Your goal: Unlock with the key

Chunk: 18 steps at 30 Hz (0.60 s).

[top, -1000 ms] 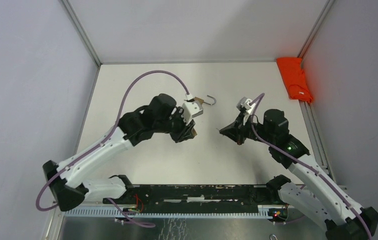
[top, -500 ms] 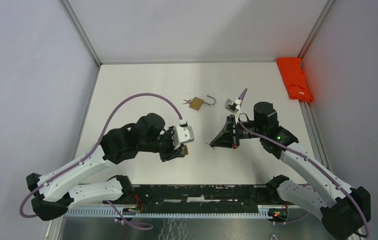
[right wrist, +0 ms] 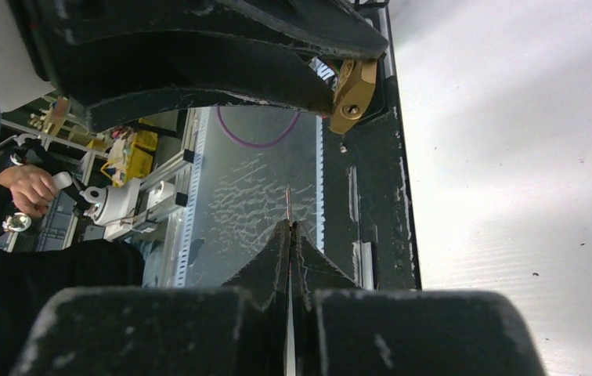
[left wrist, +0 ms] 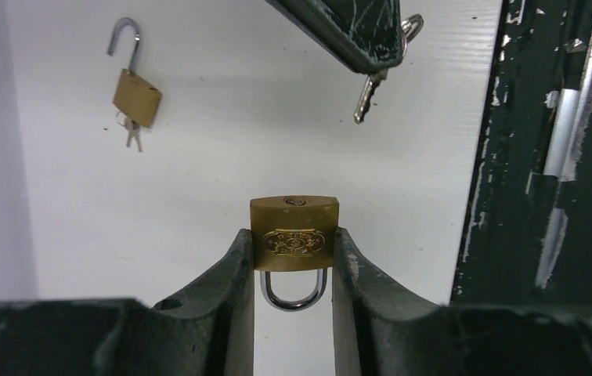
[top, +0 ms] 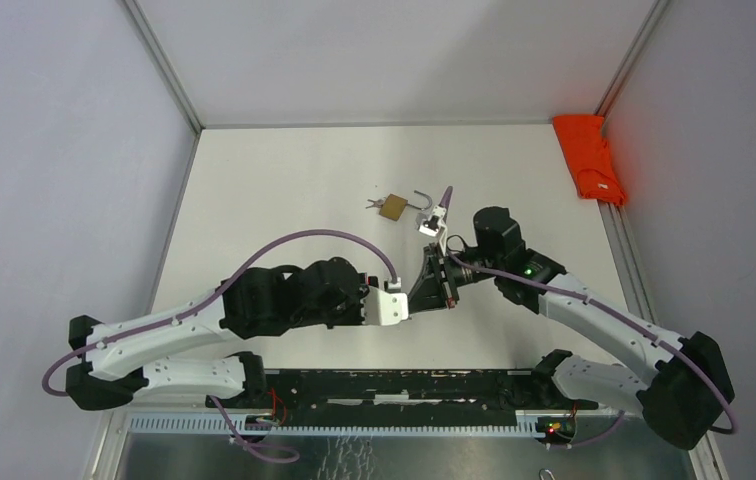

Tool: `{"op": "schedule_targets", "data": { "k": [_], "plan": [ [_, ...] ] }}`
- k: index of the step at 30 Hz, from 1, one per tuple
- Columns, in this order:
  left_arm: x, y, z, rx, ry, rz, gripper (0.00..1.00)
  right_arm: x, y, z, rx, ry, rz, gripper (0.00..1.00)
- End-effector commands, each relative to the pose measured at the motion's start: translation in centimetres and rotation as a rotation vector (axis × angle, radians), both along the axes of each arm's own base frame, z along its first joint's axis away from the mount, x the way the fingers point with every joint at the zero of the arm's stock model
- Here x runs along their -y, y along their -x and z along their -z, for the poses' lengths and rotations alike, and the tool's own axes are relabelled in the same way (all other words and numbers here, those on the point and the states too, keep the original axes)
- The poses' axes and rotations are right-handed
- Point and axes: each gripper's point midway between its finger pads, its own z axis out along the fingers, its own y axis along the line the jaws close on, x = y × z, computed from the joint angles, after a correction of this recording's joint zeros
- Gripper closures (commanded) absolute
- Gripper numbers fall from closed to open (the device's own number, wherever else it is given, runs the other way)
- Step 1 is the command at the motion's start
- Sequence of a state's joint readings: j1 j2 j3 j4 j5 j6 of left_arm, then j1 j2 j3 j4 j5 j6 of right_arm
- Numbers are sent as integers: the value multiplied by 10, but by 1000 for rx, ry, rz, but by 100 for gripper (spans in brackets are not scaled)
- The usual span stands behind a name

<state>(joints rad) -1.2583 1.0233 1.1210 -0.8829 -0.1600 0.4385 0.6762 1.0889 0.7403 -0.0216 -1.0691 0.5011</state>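
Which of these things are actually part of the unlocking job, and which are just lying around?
Part of the job:
- closed padlock, clamped in the left gripper
- key, pinched in the right gripper

Lying about:
- open padlock on the table, keys hanging from it
- orange cloth at the far right edge

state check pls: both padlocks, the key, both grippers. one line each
held padlock: shackle closed, clamped between the left gripper's fingers
key: gripped, not inserted, apart from the held padlock
table padlock: shackle open, lying on the table
spare keys: hanging from the table padlock
left gripper: shut on held padlock
right gripper: shut on key
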Motion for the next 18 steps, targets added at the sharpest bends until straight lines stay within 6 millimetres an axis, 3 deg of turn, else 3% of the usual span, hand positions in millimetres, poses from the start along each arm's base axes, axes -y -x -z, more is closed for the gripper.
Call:
{"op": "schedule_targets", "data": {
  "k": [1,7,18],
  "plan": [
    [5,-13,-32,163,19,13,98,-10,2,-12,18,-38,-41,100],
    [16,0,-22,129,9,61,98,-24,-9,-10,26,-22,-42,100],
    [30,10,-42,91,92,78,98,-37,-20,-6,25,-2,-48,100]
  ]
}}
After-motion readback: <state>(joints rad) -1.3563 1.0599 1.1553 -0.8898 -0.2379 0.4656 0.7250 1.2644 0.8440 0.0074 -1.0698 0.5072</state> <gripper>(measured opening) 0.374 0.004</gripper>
